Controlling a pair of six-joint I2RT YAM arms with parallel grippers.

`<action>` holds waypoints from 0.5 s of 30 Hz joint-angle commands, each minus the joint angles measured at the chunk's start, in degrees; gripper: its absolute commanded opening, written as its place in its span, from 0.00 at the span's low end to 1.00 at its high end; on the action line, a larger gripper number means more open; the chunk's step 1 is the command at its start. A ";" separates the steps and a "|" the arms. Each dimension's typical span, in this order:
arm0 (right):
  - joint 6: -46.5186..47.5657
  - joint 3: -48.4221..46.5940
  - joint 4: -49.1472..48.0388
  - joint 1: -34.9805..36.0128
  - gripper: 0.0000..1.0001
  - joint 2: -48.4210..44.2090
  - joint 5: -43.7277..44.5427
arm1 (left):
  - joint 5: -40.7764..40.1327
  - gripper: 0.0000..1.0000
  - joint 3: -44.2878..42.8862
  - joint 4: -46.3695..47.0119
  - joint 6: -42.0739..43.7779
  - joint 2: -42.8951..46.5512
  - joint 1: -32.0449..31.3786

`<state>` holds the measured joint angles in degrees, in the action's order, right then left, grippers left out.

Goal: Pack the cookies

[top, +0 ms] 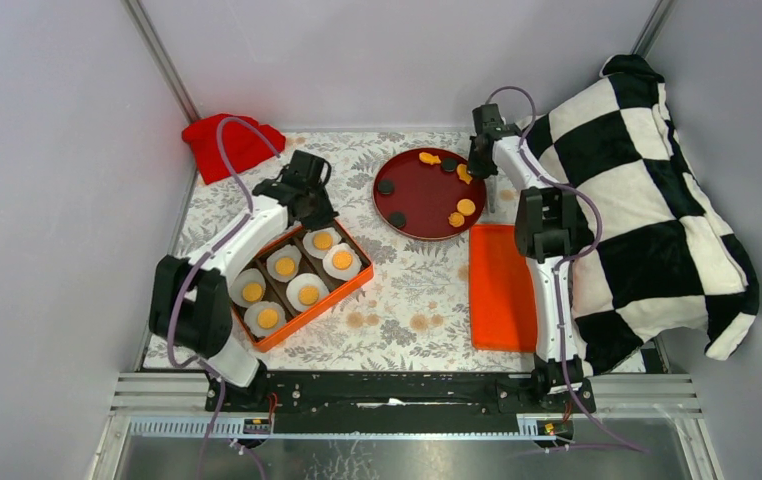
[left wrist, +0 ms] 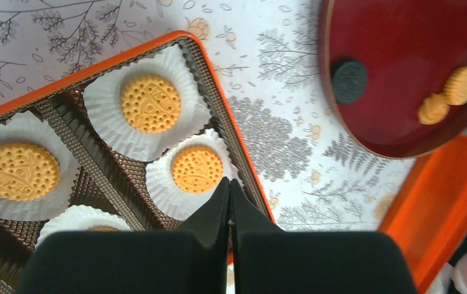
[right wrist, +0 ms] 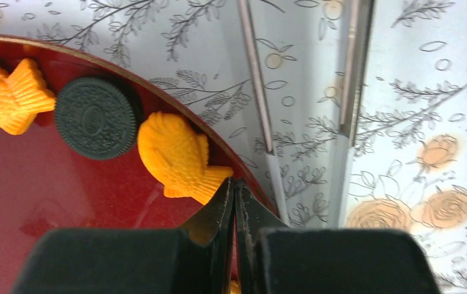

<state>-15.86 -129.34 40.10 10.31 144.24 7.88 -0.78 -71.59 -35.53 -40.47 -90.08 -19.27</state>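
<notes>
Left hand (left wrist: 229,184), shut and empty, hovers over the box (left wrist: 127,54); cookies (left wrist: 151,103) in liners (left wrist: 105,101) lie just ahead and to its left. Right hand (right wrist: 236,184), also shut and empty, has a fish biscuit (right wrist: 176,153) just ahead-left on the plate (right wrist: 65,196).

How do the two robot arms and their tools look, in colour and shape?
Both the left arm and the right arm have white links with black joint housings. A thin purple cable runs along each. The left tool and the right tool are black and taper to thin tips.
</notes>
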 commanded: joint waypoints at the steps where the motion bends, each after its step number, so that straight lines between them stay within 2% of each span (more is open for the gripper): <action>1: 1.16 6.19 -10.99 0.98 0.06 -7.35 -4.43 | -3.73 0.00 1.04 1.57 -1.12 -3.83 -0.48; 6: 1.49 15.17 -18.53 1.03 0.05 -17.35 -6.98 | -7.60 0.00 0.31 1.85 -2.13 -8.60 -0.51; 10: -0.72 28.64 -24.74 1.15 0.05 -30.73 -10.57 | -11.00 0.00 -1.27 4.31 -3.14 -11.97 -0.51; 15: -3.60 42.56 -25.38 2.05 0.06 -46.82 -14.65 | -15.18 0.00 -7.90 2.03 -3.21 -19.16 -0.37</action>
<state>-16.82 -94.24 19.49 11.11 111.66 -1.72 -10.15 -73.91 -35.09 -42.87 -104.92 -19.46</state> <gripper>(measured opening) 0.055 0.003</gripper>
